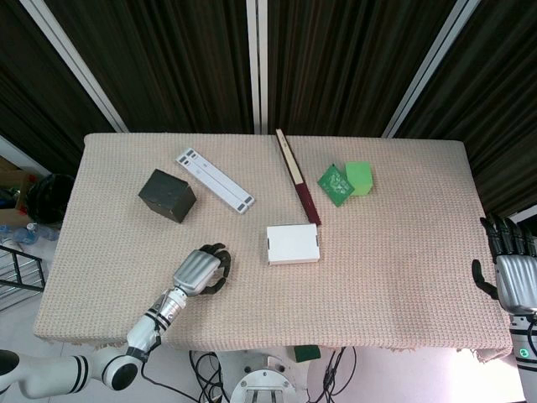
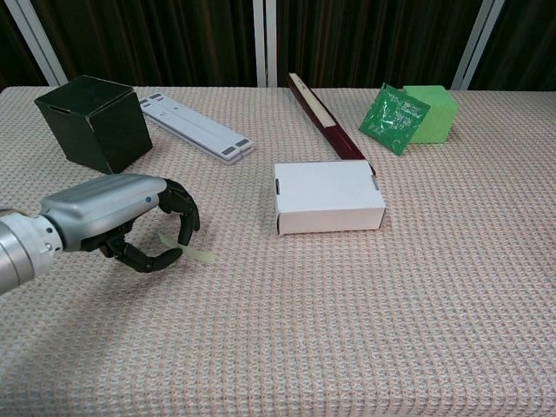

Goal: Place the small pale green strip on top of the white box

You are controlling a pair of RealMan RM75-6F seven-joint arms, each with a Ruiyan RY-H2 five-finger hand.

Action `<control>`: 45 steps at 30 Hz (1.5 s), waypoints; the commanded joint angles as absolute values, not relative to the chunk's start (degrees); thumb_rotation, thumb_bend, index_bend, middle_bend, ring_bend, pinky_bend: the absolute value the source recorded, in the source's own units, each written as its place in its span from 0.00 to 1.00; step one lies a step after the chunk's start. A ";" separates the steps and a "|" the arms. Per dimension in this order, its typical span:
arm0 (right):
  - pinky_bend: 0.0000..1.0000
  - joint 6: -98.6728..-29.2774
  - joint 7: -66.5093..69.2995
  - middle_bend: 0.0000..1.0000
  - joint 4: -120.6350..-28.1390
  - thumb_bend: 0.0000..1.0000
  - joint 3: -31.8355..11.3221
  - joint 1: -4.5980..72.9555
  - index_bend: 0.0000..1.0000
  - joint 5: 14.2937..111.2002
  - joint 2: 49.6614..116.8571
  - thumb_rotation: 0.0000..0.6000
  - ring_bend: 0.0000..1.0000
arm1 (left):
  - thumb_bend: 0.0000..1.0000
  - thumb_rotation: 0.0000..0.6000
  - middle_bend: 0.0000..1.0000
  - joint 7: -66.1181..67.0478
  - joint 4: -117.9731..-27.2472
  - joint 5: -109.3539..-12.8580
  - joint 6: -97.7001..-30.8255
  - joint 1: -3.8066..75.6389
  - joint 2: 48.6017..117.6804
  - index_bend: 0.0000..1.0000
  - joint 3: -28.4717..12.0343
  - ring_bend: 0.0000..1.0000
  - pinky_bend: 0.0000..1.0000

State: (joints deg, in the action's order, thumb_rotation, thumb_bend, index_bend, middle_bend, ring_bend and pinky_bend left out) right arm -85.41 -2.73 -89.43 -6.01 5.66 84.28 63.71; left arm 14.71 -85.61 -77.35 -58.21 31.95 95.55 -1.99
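The small pale green strip [image 2: 193,250] sits inside the curl of my left hand [image 2: 122,217], pinched between thumb and fingertips just above the woven table mat. In the head view the left hand [image 1: 201,270] is near the table's front left, and its fingers hide the strip there. The white box [image 1: 293,243] lies flat at the table's middle, a short way right of that hand; its top [image 2: 328,184] is bare. My right hand [image 1: 512,273] hangs past the table's right edge, fingers extended, holding nothing.
A black cube [image 1: 167,195] stands at the back left, beside a long white slatted bar [image 1: 214,179]. A dark red stick [image 1: 298,176] runs from the back down to the white box's far corner. A green packet [image 1: 336,184] leans on a green block [image 1: 361,178] at the back right.
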 commanded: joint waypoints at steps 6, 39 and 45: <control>0.00 -85.23 -2.82 0.00 -89.51 0.49 -5.94 5.79 0.00 84.43 63.67 1.00 0.00 | 0.40 0.97 0.34 15.39 -85.85 -77.44 -58.75 31.86 95.50 0.58 -1.94 0.17 0.27; 0.00 -88.95 0.57 0.00 -89.46 0.49 -8.76 4.26 0.00 81.74 61.88 1.00 0.00 | 0.41 0.99 0.35 24.49 -88.13 -76.07 -58.57 43.19 97.77 0.59 -14.83 0.17 0.27; 0.00 -88.29 2.14 0.00 -88.01 0.49 -9.26 4.03 0.00 80.18 61.67 1.00 0.00 | 0.41 0.99 0.35 22.51 -79.95 -75.59 -58.28 46.89 104.59 0.59 -16.40 0.17 0.27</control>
